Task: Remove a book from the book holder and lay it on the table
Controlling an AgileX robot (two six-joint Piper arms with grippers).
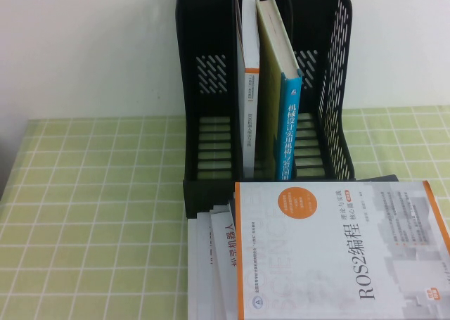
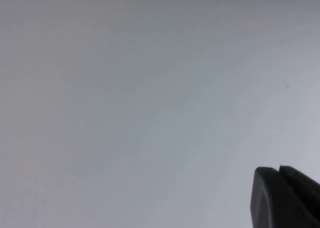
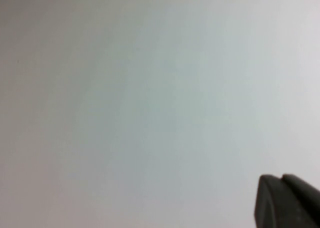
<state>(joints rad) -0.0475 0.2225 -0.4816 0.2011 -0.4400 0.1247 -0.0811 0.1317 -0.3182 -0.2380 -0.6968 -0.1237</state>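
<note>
The book [image 1: 290, 123] with the bright blue spine stands upright, leaning slightly, in the middle compartment of the black book holder [image 1: 204, 123] at the back of the table [image 1: 91, 193]. Neither arm shows in the high view. My left gripper [image 2: 278, 169] shows only as two dark fingertips pressed together against a blank pale wall, holding nothing. My right gripper [image 3: 281, 177] looks the same in the right wrist view, fingertips together and empty. Both are away from the book and the holder.
A thinner white book with an orange edge [image 1: 249, 88] stands beside the blue one in the same compartment. A white "ROS2" book [image 1: 337, 250] lies on a pile of other books [image 1: 211, 264] in front of the holder. Green cloth lies open at the left.
</note>
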